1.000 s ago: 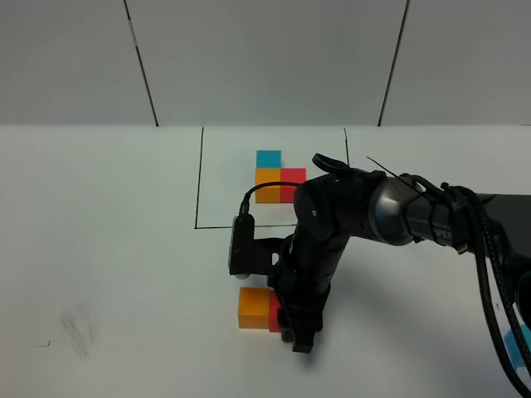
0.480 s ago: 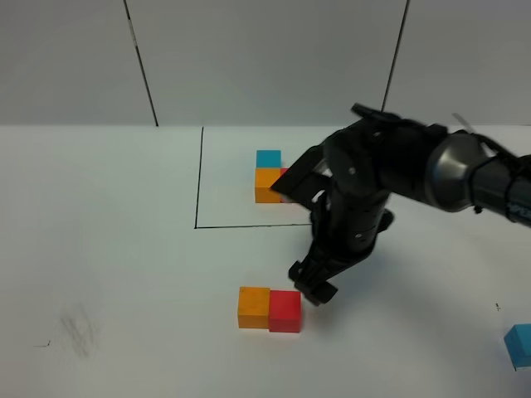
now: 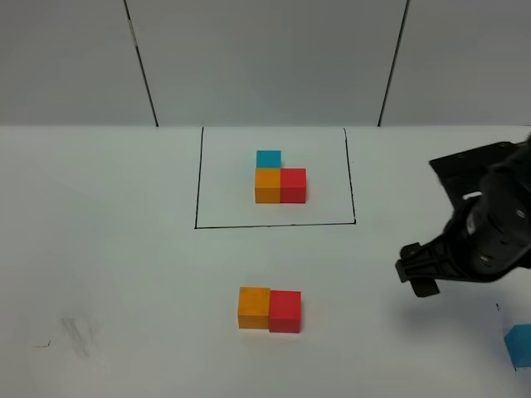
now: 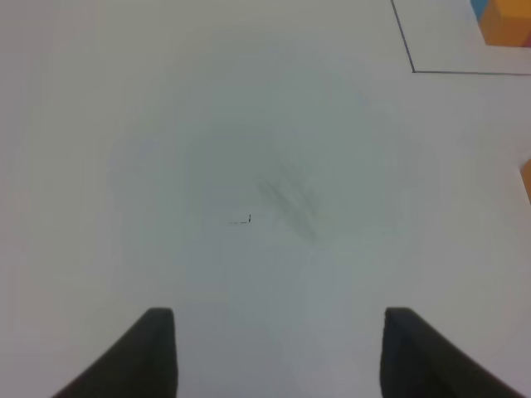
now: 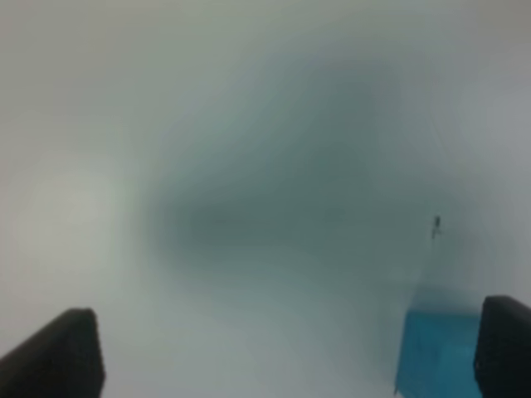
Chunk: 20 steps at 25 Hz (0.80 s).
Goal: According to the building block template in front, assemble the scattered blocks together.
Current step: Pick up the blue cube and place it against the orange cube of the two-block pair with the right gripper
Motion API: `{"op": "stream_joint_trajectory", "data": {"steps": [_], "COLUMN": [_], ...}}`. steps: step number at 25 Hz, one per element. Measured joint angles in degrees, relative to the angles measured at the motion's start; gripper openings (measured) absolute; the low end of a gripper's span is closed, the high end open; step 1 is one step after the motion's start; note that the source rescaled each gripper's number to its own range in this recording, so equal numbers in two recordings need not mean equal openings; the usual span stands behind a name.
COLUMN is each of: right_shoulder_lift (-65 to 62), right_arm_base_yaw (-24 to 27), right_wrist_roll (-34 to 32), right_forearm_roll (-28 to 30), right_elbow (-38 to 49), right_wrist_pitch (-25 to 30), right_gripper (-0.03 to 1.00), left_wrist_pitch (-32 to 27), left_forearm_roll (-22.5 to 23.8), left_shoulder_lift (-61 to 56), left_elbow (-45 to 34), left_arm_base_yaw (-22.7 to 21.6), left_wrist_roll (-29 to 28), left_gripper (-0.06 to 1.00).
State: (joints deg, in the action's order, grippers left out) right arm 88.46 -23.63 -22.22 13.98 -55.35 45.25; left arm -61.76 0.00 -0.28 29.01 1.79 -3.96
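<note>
The building block template (image 3: 267,185) is an L of blue, orange and red cubes inside a black-lined rectangle at the back. Of the scattered blocks, the orange cube (image 3: 254,307) and red cube (image 3: 284,311) sit touching side by side at the front middle. The light blue cube (image 3: 519,344) lies alone at the front right edge. My right gripper (image 3: 418,276) hovers between the pair and the blue cube, open and empty. In the right wrist view the blue cube (image 5: 436,350) lies just inside one finger (image 5: 508,344). My left gripper (image 4: 278,356) is open and empty over bare table.
The white table has a grey smudge (image 3: 79,332), which also shows in the left wrist view (image 4: 286,199). The left wrist view catches a corner of the template frame (image 4: 412,70) and an edge of the template's orange cube (image 4: 508,23).
My right gripper has let go of the red cube beside the orange one, lifted off and swung right towards the light blue cube. The left arm has not moved.
</note>
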Motion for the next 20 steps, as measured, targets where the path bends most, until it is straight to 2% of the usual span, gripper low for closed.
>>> {"op": "stream_joint_trajectory", "data": {"steps": [8,14,20], "right_shoulder_lift": [-3.51,-3.53,-3.58], "right_arm_base_yaw": [6.67,10.72,15.77], "right_wrist_roll": [-7.18,-7.15,-4.67], "right_forearm_roll": [4.61,7.07,6.84], "right_elbow": [9.51,11.18,15.43], "right_wrist_pitch": [-1.39,-2.88,-7.80], "right_gripper": [0.86,0.86,0.86], "left_wrist_pitch": [0.00,0.00,0.00], "left_forearm_roll": [0.00,0.00,0.00], "left_shoulder_lift": [0.00,0.00,0.00], "left_elbow": [0.00,0.00,0.00], "left_arm_base_yaw": [0.00,0.00,0.00], "left_wrist_roll": [0.00,0.00,0.00], "left_gripper": [0.21,0.21,0.21]}}
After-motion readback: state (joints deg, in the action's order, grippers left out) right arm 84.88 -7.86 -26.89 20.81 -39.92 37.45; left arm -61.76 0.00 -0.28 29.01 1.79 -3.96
